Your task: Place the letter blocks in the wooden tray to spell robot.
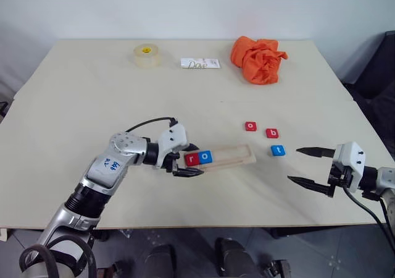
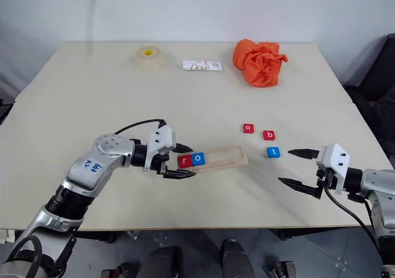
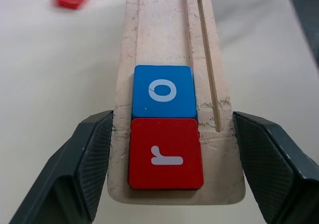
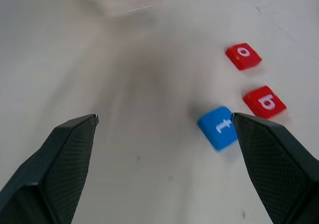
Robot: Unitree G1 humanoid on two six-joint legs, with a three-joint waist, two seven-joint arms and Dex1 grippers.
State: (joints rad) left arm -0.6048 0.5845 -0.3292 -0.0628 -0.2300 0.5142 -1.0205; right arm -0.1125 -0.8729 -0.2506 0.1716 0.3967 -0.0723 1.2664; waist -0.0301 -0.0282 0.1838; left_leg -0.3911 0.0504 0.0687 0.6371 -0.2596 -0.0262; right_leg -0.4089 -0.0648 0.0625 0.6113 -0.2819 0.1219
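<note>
The wooden tray [image 1: 237, 155] is held up off the table with a red r block [image 1: 191, 159] and a blue o block [image 1: 205, 157] side by side at its left end. My left gripper [image 1: 196, 159] is closed on the tray, its fingers [image 3: 89, 154] gripping that end by the tray's sides. To the right of the tray, a red o block [image 1: 250, 126], a red b block [image 1: 272, 133] and a blue t block [image 1: 278, 150] lie loose on the table. My right gripper [image 1: 293, 164] hovers open just right of the t block [image 4: 218, 127], with nothing between its fingers.
At the back of the table sit a tape roll [image 1: 147, 55], a white Dove packet [image 1: 200, 63] and a crumpled orange cloth [image 1: 258, 59]. The table's front edge [image 1: 203, 223] runs just below both arms.
</note>
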